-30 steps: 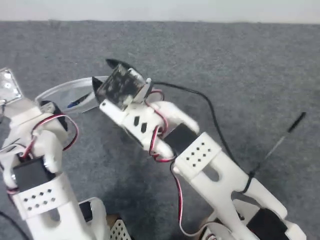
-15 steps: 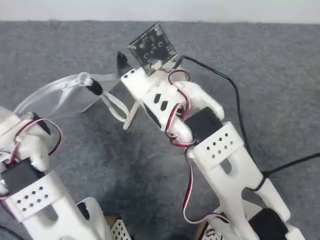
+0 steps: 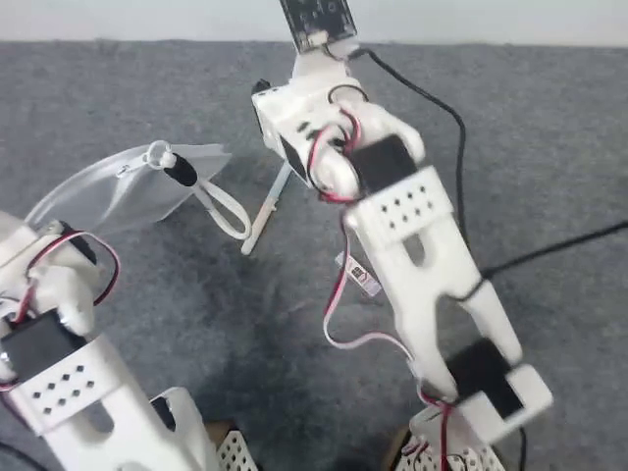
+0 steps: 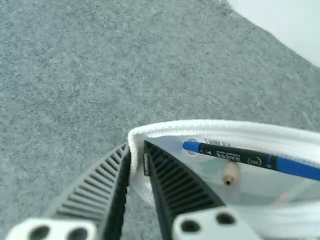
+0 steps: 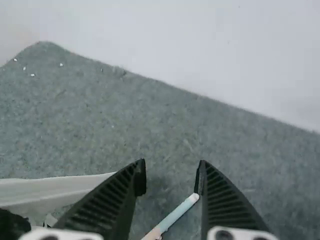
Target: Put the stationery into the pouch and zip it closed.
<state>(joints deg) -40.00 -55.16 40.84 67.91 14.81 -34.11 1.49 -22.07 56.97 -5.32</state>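
Observation:
A clear pouch [image 3: 113,186] with a white zip rim [image 4: 215,127] lies open at the left of the grey mat. My left gripper [image 4: 136,152] is shut on the rim's end. Inside the pouch lie a blue and black pen [image 4: 250,160] and a small beige piece [image 4: 229,175]. A white pen [image 3: 263,211] with a pale blue end [image 5: 175,215] lies on the mat just right of the pouch mouth. Raised above that pen, my right gripper [image 5: 170,177] is open and holds nothing. A black zip pull [image 3: 182,172] with a white loop strap [image 3: 224,208] rests at the pouch mouth.
The grey mat [image 3: 549,157] runs back to a pale wall [image 5: 200,45]. A black cable [image 3: 442,108] trails from the right arm across the mat's right side. The arm bases stand at the near edge.
The right arm swung away from the pouch mouth toward the far side. The white pen now lies on the mat beside the pouch. The left arm shifted left with the pouch rim.

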